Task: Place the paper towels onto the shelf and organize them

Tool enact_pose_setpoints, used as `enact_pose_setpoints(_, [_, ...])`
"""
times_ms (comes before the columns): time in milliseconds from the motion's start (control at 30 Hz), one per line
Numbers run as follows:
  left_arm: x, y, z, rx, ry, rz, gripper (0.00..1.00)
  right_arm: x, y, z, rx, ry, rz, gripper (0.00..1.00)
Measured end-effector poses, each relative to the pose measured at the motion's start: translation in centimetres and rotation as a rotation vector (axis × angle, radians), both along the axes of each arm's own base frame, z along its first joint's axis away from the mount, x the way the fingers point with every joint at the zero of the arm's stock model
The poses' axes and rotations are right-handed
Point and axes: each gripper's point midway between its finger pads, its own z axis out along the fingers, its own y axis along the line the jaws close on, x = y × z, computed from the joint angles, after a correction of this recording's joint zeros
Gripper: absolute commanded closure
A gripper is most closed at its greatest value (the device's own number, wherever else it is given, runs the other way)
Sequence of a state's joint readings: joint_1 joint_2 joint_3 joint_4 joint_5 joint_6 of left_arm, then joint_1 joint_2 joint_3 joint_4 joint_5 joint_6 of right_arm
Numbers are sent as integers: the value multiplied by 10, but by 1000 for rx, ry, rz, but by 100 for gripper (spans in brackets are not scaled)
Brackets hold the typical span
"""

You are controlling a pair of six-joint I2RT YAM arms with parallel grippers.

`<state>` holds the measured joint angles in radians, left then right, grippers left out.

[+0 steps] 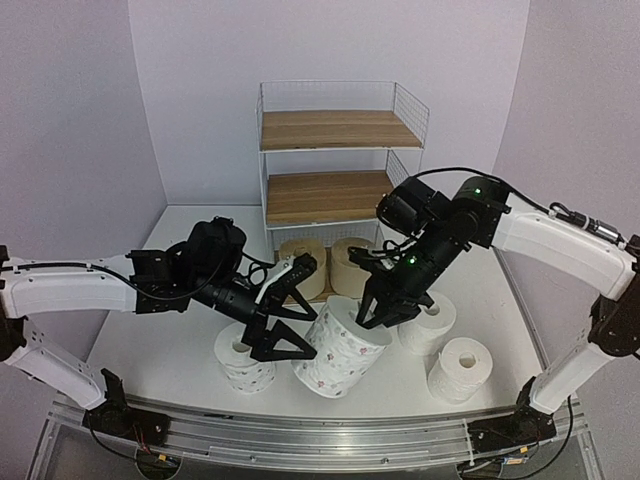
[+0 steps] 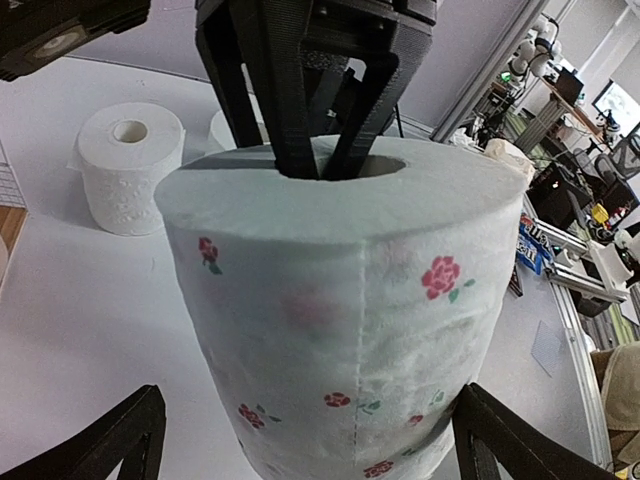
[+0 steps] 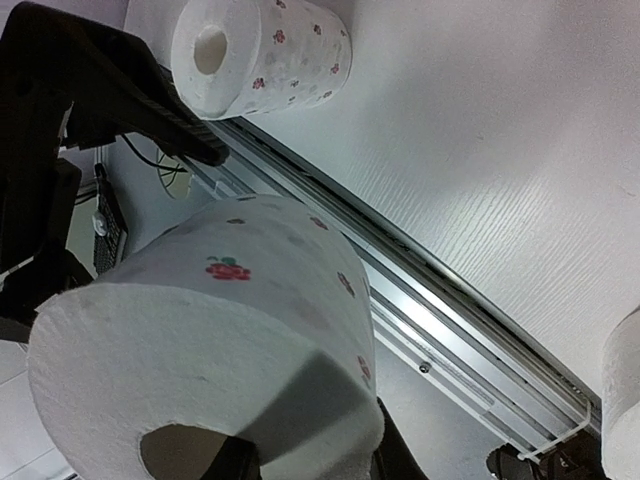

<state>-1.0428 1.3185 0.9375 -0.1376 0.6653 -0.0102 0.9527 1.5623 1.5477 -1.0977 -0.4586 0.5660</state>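
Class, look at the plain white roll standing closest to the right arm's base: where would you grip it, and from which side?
The plain white roll stands upright, core opening facing up. Come from above: one finger into the core, the other outside, pinching the paper wall.

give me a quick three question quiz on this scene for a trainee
1. How many rolls sit on the bottom tier of the shelf?
2. True or false: the left arm's fingers are shut on the tilted flowered roll.
3. Whose fingers reach into that roll's core? A left arm B right arm C neither
Key: 1 two beige rolls; 2 false, they are open either side of it; 3 B, the right arm's fingers.
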Motion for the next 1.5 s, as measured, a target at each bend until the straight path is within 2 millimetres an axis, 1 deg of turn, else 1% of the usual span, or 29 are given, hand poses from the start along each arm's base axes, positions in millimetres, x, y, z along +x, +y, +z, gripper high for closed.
enact_pose_setpoints(100, [-8, -1, 0, -12, 12, -58, 0, -2, 2, 2, 15, -10, 50, 99])
enact_pose_setpoints(267, [-22, 0, 8, -50, 26, -140, 0, -3, 7, 17, 71, -45, 110, 100])
enact_pose_setpoints(333, [-24, 0, 10, -57, 30, -149, 0, -2, 10, 20, 82, -53, 126, 100])
enact_pose_setpoints(433, [-22, 0, 8, -48, 35, -141, 1, -1, 12, 17, 78, -50, 143, 100])
enact_pose_setpoints(500, [-21, -1, 4, -35, 47, -131, 6, 0, 13, 14, 69, -46, 147, 98])
enact_pose_setpoints(567, [-20, -2, 0, -21, 60, -125, 21, 0, 13, 11, 59, -42, 148, 95])
enact_pose_setpoints(633, [-21, -3, -3, -13, 70, -127, 34, 1, 13, 9, 50, -41, 148, 90])
enact_pose_setpoints(733, [-22, -3, -3, -17, 72, -136, 46, 0, 12, 9, 47, -42, 150, 83])
enact_pose_setpoints(767, [-22, -3, -2, -21, 72, -141, 47, 0, 12, 10, 46, -40, 150, 78])
enact_pose_setpoints(867, [-24, -4, 0, -30, 78, -149, 54, -1, 11, 12, 45, -37, 148, 73])
enact_pose_setpoints(967, [-24, -5, 2, -38, 85, -145, 58, -1, 9, 14, 42, -44, 135, 60])
enact_pose_setpoints(1033, [-23, -6, 5, -53, 86, -138, 64, 2, 8, 18, 45, -70, 120, 52])
enact_pose_setpoints(1133, [-19, -6, 4, -66, 92, -107, 73, 8, 3, 31, 61, -135, 86, 43])
enact_pose_setpoints(1267, [-14, -5, 1, -73, 108, -52, 78, 12, -12, 57, 95, -246, 40, 31])
enact_pose_setpoints(1300, [-12, -4, 1, -77, 113, -30, 78, 14, -17, 64, 103, -281, 27, 27])
enact_pose_setpoints(1367, [-8, -5, 2, -85, 115, 1, 78, 18, -25, 76, 112, -345, -3, 22])
enact_pose_setpoints(1500, [5, -4, 9, -112, 108, 95, 79, 26, -39, 98, 161, -474, -65, 15])
